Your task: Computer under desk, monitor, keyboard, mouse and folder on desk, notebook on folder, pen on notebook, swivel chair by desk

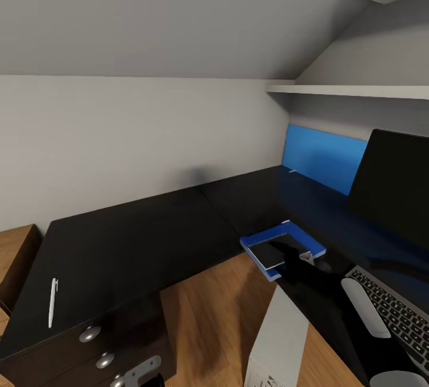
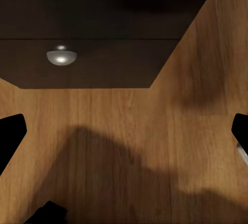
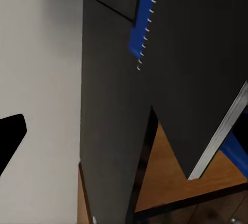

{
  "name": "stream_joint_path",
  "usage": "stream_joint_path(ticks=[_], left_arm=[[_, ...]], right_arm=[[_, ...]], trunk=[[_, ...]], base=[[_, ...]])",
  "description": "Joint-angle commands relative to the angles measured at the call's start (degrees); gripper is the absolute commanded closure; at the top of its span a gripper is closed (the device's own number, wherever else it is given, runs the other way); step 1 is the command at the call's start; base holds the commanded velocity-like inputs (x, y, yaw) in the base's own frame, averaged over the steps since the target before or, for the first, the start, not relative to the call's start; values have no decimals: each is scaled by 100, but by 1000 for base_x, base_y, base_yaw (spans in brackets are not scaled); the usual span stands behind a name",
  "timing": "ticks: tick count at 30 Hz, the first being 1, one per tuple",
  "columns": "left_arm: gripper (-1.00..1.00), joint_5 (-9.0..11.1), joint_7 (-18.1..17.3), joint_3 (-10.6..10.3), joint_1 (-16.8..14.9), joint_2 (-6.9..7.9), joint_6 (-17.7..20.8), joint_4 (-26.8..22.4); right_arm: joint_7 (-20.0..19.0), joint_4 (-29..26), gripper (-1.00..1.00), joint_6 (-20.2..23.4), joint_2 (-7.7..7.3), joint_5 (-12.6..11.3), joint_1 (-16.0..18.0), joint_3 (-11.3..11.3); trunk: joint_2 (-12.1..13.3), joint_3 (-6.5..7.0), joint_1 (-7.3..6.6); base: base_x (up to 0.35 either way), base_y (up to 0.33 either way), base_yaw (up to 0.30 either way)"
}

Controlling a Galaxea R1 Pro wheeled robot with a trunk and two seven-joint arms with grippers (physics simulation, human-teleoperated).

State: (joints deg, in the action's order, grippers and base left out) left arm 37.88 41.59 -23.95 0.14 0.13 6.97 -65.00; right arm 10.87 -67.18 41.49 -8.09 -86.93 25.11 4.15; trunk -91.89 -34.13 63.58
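On the desk (image 1: 137, 238), near the front edge of its right wing, the blue folder (image 1: 310, 243) lies flat with the grey notebook (image 1: 269, 253) on top. The right gripper (image 1: 298, 254) is down over that stack, dark against the dark top. In the right wrist view the notebook fills much of the frame close up, but I cannot tell whether the jaws are apart or clamped on it. The left gripper (image 2: 124, 126) hangs low over the wooden floor (image 2: 129, 146) in front of the drawers (image 2: 82, 59), its fingertips wide apart and holding nothing.

As I judge it, much is done: the monitor (image 1: 393, 184) stands at the desk's right end, the keyboard (image 1: 402, 315) lies before it near the front edge, and folder and notebook are stacked. A pale oval beside the keyboard is part of my right arm, not the mouse. The pen (image 1: 53, 302) lies near the front left corner, well apart from the stack, so it has yet to go onto the notebook.

The desktop is glossy black and L-shaped, set against pale walls under a sloping ceiling, with white shelves (image 1: 357, 89) above its right end.
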Motion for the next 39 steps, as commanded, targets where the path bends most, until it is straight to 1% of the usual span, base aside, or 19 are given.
stream_joint_path(ticks=[1,6,16,19,24,25,27,30,31,32,33,34,35,36,39], left_arm=[[-100,9,28,-4,0,1,33,-13],[-100,9,25,-4,1,3,33,-13],[-100,9,25,-6,-3,1,33,-13],[-100,9,25,-9,-1,-1,33,-13],[-100,6,25,-12,1,-3,33,-13],[-100,6,25,-12,-1,-3,33,-13],[-100,3,25,-13,-1,-4,33,-15],[-100,2,25,-13,1,-4,30,-18],[-100,1,25,-13,-1,-4,27,-23],[-100,1,25,-13,0,-4,26,-23],[-100,0,25,-13,-1,-4,25,-25],[-100,0,25,-13,-1,-4,25,-25],[-100,0,25,-13,0,-2,25,-25],[-100,0,25,-13,1,-3,24,-27],[-100,0,25,-13,-1,-3,24,-27]], right_arm=[[56,-6,-100,17,0,-61,3,7],[48,-6,-100,17,0,-61,3,7],[46,-40,-100,8,0,-56,3,7],[46,-91,-100,4,0,-51,3,4],[66,-386,-100,-8,0,-16,3,-25],[72,-442,-100,-10,0,5,3,-27],[92,-589,-100,-14,4,133,3,-34],[104,-710,-100,-16,9,373,3,-41],[145,-882,-100,-9,15,803,3,-97],[180,-970,-100,-4,19,996,3,-143],[287,-1172,-100,1,27,1378,3,-283],[453,-1371,-100,2,41,1743,3,-472],[556,-1460,-100,-1,51,1908,3,-576],[786,-1614,-100,-9,76,2187,3,-785],[1129,-1768,-100,-18,136,2450,3,-1067]], trunk=[[-3,-5,-1],[-3,-5,-1],[-3,-5,-1],[117,49,-67],[318,139,-176],[358,157,-198],[438,193,-242],[559,247,-308],[599,265,-330],[639,283,-352],[679,300,-374],[719,318,-396],[759,336,-418],[799,354,-440],[920,408,-506]], base=[[-127,-35,0],[-133,-66,0],[-6,-3,0],[0,0,0],[0,0,0],[0,0,0],[0,0,0],[0,0,0],[0,0,0],[0,0,0],[0,0,0],[0,0,0],[0,0,0],[0,0,0],[0,0,0]])
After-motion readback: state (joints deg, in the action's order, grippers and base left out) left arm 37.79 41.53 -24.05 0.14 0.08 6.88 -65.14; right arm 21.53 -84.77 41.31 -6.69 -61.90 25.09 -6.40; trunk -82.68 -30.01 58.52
